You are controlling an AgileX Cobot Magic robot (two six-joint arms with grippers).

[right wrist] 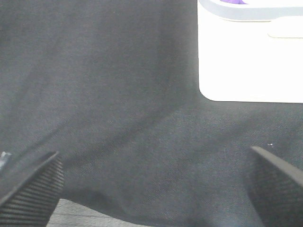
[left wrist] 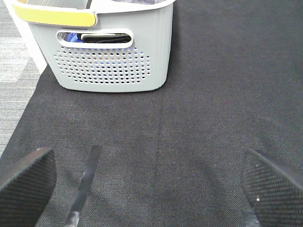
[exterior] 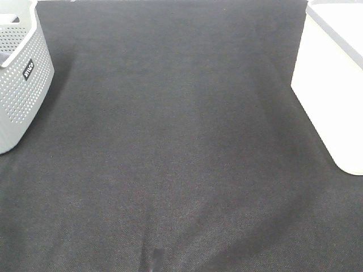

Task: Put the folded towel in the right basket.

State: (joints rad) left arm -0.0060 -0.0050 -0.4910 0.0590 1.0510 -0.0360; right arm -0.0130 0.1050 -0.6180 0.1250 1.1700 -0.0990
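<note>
The right basket (exterior: 334,85) is white and stands at the right edge of the dark cloth; it also shows in the right wrist view (right wrist: 251,52), with a bit of purple at its rim. No folded towel lies on the cloth in any view. My left gripper (left wrist: 149,182) is open and empty, high over the cloth, facing the grey basket. My right gripper (right wrist: 151,182) is open and empty near the cloth's front edge, facing the white basket. Neither gripper shows in the high view.
A grey perforated basket (exterior: 20,73) stands at the left edge; in the left wrist view (left wrist: 109,47) it has a yellow rim handle and dark and blue items inside. A dark cloth (exterior: 170,141) covers the table.
</note>
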